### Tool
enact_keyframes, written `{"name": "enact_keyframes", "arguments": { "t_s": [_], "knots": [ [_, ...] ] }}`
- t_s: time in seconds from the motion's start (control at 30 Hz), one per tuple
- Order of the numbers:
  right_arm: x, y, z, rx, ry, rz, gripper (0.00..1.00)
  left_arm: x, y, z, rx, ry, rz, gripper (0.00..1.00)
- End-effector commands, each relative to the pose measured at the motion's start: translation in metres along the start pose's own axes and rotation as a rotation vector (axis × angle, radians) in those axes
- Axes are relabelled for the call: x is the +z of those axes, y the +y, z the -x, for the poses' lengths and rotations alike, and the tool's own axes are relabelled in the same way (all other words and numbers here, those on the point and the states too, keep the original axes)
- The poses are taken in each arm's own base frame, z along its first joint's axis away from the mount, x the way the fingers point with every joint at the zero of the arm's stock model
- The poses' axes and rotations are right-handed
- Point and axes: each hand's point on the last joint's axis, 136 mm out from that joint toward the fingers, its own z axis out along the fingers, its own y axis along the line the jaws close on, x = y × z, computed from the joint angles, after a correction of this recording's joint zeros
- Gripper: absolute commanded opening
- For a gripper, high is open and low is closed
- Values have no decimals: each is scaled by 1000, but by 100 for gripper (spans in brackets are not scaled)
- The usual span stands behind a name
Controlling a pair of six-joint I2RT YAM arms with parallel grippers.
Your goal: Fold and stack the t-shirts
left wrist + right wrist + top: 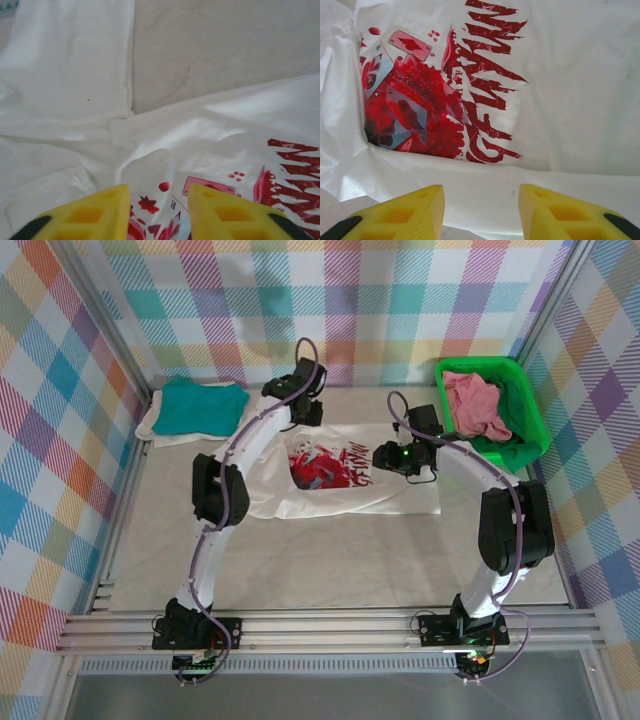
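Top external: basket holds pink t-shirt; left end effector, right end effector parted.

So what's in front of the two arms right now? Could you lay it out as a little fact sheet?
Middle: white t-shirt, red print facing up, wrinkled
Far left: teal t-shirt folded on top of a cream t-shirt
Far right: pink t-shirt bunched in the green basket
Left gripper: open, over the white t-shirt
Right gripper: open, over the white t-shirt near its print
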Motion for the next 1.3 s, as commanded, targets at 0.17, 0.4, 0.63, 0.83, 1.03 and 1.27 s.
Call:
{"name": "enact_keyframes", "arguments": {
  "t_s": [0.17, 0.4, 0.63, 0.83, 1.03, 1.27],
  "knots": [
    [0, 39, 12, -58, 6, 170, 46, -78, 85, -56, -350, -184, -17, 51],
    [3, 4, 1, 60, 32, 22, 46, -90, 135, -197, -491, 71, 18, 49],
    [0, -1, -11, 74, 45, 17, 46, -66, 113, -259, -567, 211, -111, 53],
    [-2, 4, -8, 71, 32, 41, 46, -37, 111, -252, -561, 188, -130, 57],
    [-5, -12, -18, 112, 24, -19, 46, -25, 131, -251, -517, 204, -14, 41],
    [-3, -71, -39, 345, 29, -124, 48, -34, 156, -256, -528, 232, 70, 1]
  ]
}}
